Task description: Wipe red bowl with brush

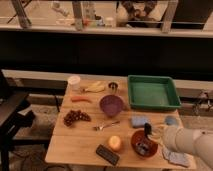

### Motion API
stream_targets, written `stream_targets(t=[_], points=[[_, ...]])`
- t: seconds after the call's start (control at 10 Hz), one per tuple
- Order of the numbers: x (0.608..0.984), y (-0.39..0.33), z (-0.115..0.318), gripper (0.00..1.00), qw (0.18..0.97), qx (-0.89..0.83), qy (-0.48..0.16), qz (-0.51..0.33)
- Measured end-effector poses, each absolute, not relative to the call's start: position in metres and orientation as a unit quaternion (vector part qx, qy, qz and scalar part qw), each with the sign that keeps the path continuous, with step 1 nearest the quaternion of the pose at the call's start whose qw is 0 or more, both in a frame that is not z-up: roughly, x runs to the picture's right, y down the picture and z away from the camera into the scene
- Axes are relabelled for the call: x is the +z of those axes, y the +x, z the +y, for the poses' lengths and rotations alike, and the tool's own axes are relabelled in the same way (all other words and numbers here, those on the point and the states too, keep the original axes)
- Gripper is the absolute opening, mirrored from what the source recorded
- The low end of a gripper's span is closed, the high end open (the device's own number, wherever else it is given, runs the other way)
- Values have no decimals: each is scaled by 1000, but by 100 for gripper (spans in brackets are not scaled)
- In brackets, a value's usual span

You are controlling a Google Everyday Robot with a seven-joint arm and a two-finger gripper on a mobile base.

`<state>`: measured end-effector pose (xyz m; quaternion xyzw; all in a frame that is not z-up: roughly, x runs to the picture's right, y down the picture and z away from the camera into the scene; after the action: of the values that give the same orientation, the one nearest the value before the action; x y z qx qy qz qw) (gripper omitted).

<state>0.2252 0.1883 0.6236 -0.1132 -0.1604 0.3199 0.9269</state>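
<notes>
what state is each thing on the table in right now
red bowl: upright, brush head inside
brush: standing in the red bowl, handle up
gripper: at the red bowl's rim, holding the brush handle
purple bowl: upright, looks empty
green tray: empty
white cup: upright
fork: lying flat

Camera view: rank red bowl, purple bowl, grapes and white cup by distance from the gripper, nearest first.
The gripper is at the front right of the table.
1. red bowl, at the gripper, front right.
2. purple bowl, table centre.
3. grapes, left side.
4. white cup, far left corner.
</notes>
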Motion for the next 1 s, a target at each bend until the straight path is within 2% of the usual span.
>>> stream_targets(t=[0.7, 1.0], points=[[659, 234, 161, 2, 930, 313, -124, -148], [662, 215, 159, 2, 933, 300, -129, -153]])
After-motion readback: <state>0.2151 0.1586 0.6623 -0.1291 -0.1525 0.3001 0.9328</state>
